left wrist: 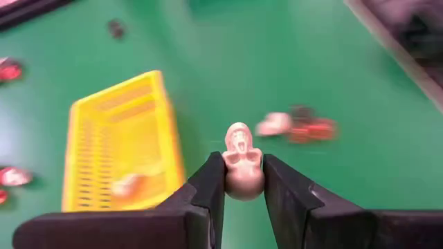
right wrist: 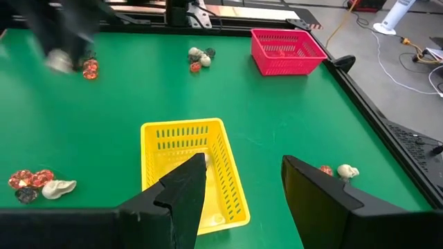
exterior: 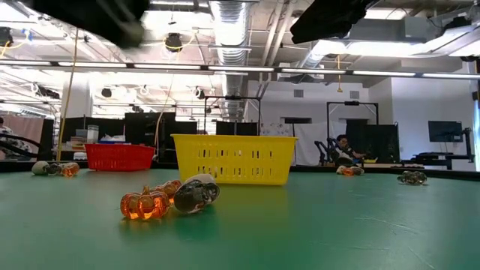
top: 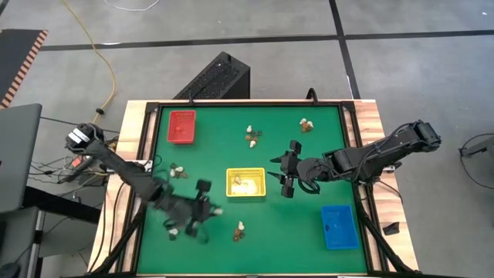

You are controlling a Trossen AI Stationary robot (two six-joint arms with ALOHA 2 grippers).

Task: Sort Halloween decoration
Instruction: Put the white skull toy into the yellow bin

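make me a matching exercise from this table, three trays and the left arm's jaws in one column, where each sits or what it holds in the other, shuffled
Column one:
1. red tray
2. yellow tray
3. blue tray
4. left gripper

Column two:
A. middle of the green mat, just ahead of the right gripper
B. jaws shut on a cream-white skull trinket
C. far corner on the left arm's side
D. near corner on the right arm's side

Pairs: 1-C, 2-A, 3-D, 4-B

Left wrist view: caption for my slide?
Left pincer grips a cream skull above green table, near the yellow tray.
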